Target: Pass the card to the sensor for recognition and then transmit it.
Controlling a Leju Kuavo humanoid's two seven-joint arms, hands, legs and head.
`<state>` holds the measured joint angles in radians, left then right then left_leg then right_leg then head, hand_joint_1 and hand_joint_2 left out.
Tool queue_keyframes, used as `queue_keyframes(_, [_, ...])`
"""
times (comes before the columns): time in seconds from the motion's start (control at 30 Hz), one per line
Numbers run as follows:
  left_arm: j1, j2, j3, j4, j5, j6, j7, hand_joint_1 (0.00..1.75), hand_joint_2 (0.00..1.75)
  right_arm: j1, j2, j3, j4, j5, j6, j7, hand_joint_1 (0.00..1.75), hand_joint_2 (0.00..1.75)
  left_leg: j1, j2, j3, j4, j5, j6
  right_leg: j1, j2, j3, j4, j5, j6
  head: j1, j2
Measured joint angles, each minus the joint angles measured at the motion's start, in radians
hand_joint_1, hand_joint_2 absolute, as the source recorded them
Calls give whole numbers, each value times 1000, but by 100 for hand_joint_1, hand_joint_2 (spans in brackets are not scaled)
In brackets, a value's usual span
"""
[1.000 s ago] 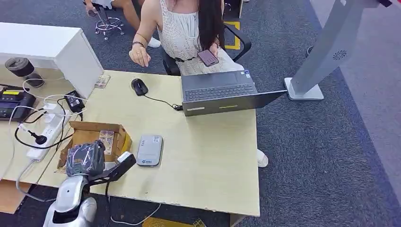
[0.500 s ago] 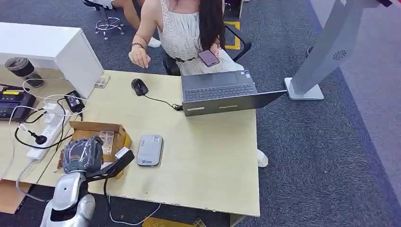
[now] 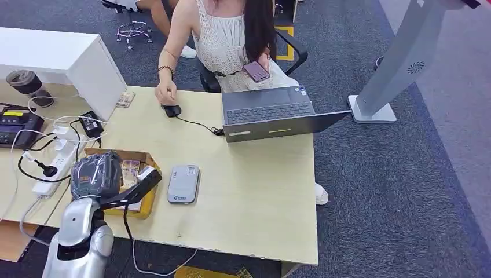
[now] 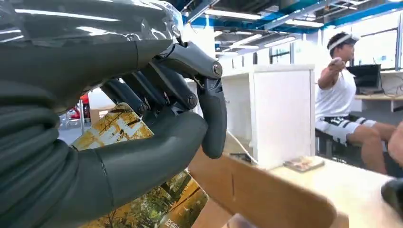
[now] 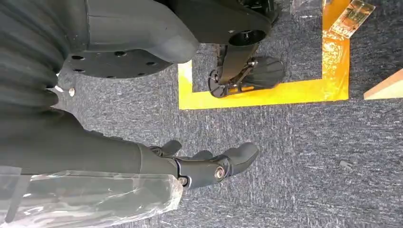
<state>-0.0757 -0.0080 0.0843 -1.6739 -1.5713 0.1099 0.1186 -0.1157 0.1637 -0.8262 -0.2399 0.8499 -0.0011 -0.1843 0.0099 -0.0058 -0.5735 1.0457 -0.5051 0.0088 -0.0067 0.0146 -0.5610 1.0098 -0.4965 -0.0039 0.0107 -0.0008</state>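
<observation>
My left hand hovers over an open cardboard box at the table's front left. In the left wrist view its thumb and fingers pinch a card printed with yellow foliage. Another card lies inside the box. The sensor, a flat grey card reader, lies on the table just right of the box, apart from the hand. My right hand hangs over the carpet, its fingers loosely apart and holding nothing.
A person sits at the far side with a hand on a black mouse, beside an open laptop. A power strip and cables lie left of the box. A white cabinet stands at the back left.
My left hand has risen, with only a little sideways movement. The person's hand has come down onto the mouse.
</observation>
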Motion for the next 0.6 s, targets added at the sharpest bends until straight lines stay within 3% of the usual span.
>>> queue_keyframes(0.13, [-79,15,-28,-6,0,-29,31,175,175,-7,0,0,0,14,3,5,0,175,0,-1,0,0,1,0,0,-1,0,0,0,0,0,0])
queue_keyframes(0.37, [-309,38,-138,2,0,-122,106,175,175,-28,3,0,1,38,17,19,0,175,0,-1,0,0,3,0,0,0,-1,0,4,0,0,0])
queue_keyframes(0.6, [-536,74,-235,179,0,-145,161,175,175,-38,5,0,4,72,22,44,0,175,0,-1,-1,1,4,0,0,-1,-1,0,4,0,0,0])
